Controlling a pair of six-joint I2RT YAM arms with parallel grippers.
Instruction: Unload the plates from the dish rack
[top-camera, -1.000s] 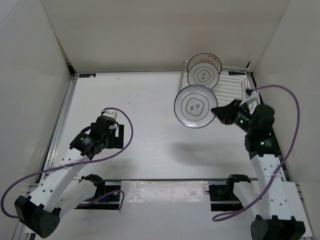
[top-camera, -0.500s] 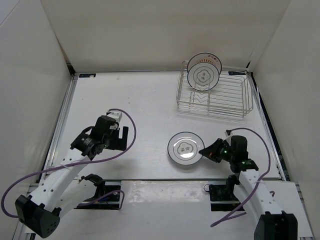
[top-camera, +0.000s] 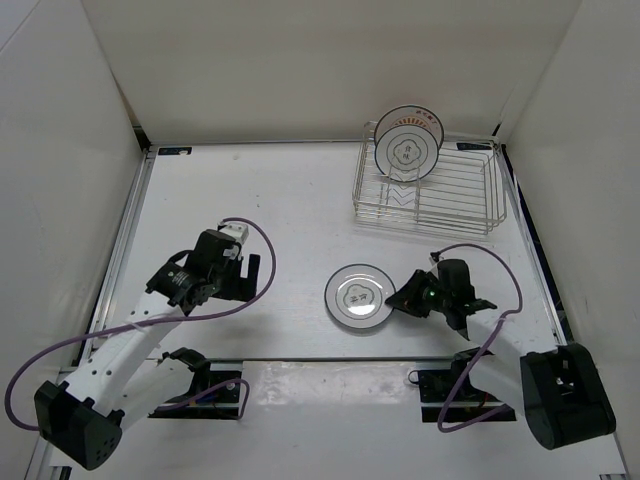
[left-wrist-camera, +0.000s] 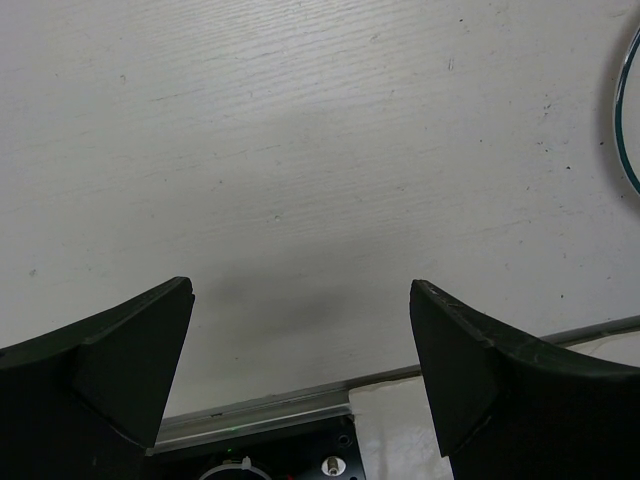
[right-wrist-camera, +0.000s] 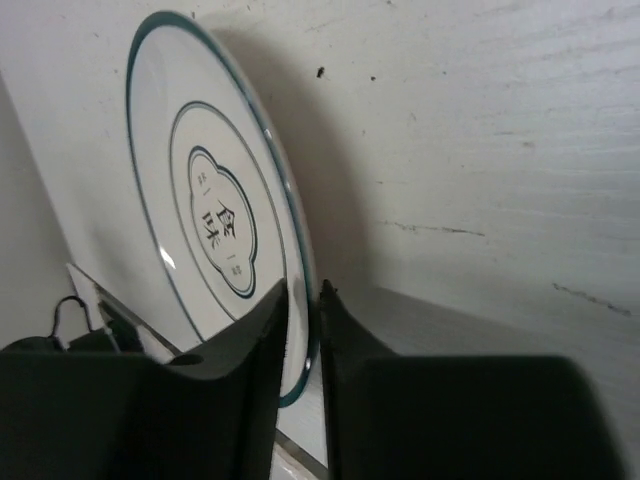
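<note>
Surface: white table (top-camera: 300, 200) boxed in by plain white walls (top-camera: 300, 60); silver rail along its near edge
Dish rack (top-camera: 450, 195): silver wire basket at the table's far right corner, close to the back wall
Upright plate (top-camera: 405, 150): stands on edge in the dish rack's left end; dark rings and a lobed centre mark face the camera
Rear plate (top-camera: 412, 113): just behind the upright plate in the dish rack; only its upper rim shows, with orange-red ticks
Flat plate (top-camera: 358, 297): lies face up on the table, well apart from the dish rack, on its near side and slightly left of its left end
Right gripper (top-camera: 398, 300): low at the flat plate's right rim, on the near side of the dish rack; fingers (right-wrist-camera: 240, 350) narrow, one on each side of the rim; whether the pads press it, cannot tell
Left gripper (top-camera: 250, 275): well left of the dish rack and nearer the bases; jaws wide apart over bare table, holding nothing
</note>
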